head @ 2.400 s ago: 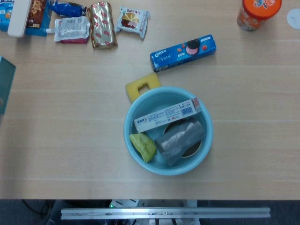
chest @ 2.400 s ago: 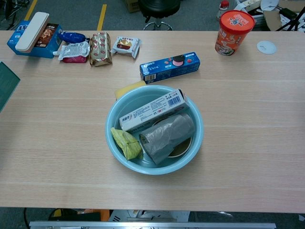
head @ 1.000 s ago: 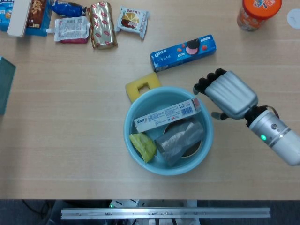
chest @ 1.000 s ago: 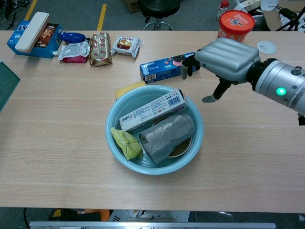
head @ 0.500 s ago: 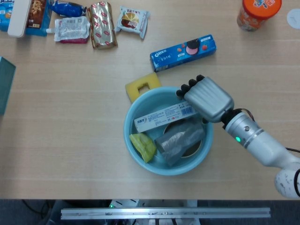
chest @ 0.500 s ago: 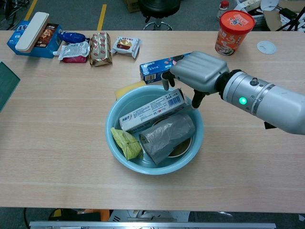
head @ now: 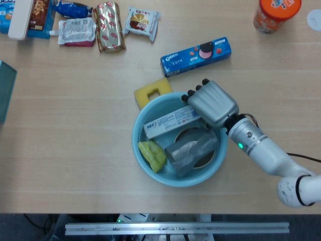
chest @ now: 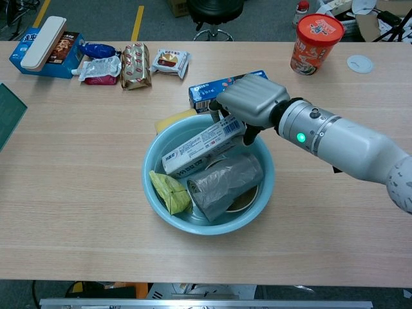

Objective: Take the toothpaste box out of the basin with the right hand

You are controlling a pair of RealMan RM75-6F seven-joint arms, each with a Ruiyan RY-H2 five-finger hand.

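Chest view alone shows floor beyond the table's far edge, with one black stool base [chest: 212, 13]; both views show the metal rail [head: 176, 228] at the near edge. One blue basin [head: 143, 153] mid-table; inside it: one yellow-green packet [head: 154, 155], one grey crumpled bag [head: 191, 150], one toothpaste box [head: 168, 122]. The toothpaste box is long, white, blue-printed, barcode at its right end; it lies slanted across the basin's far side, right end raised at the rim. One right hand [head: 211, 104] over that end; fingers curled down around it, thumb [chest: 250, 134] on the near side, gripping it. One cookie box [chest: 205, 94] behind; one orange cup [chest: 314, 35] far right.
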